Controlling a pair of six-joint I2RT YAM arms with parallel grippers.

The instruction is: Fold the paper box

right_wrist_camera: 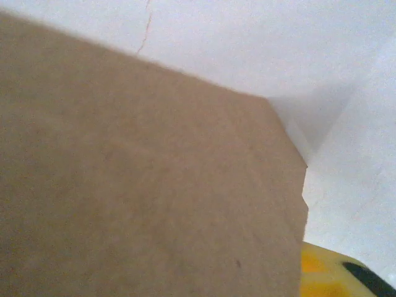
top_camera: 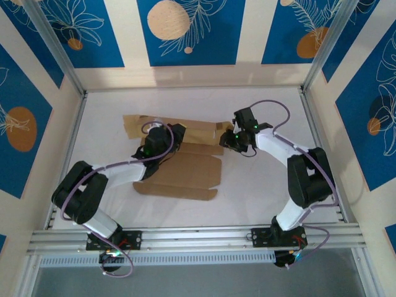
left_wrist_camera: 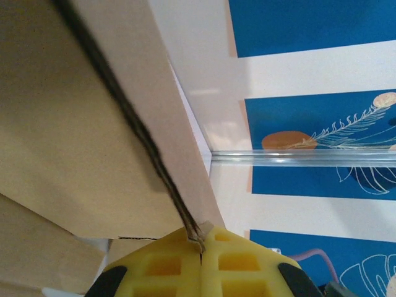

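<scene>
The paper box (top_camera: 185,173), a plain brown die-cut cardboard sheet with flaps, lies partly folded in the middle of the white table. My left gripper (top_camera: 162,141) sits over its back part. In the left wrist view my left gripper (left_wrist_camera: 202,244) is shut, its yellow fingers (left_wrist_camera: 161,266) pinching the edge of a raised cardboard panel (left_wrist_camera: 74,124). My right gripper (top_camera: 228,140) is at the sheet's back right end. In the right wrist view the cardboard (right_wrist_camera: 142,179) hides the jaws, and one yellow finger (right_wrist_camera: 325,272) pokes out beside its edge.
White table surface (top_camera: 260,105) lies behind and to the right of the sheet. Aluminium frame rails (top_camera: 185,238) run along the near edge, with posts at the back corners. Patterned blue and cream walls (top_camera: 185,31) enclose the workspace.
</scene>
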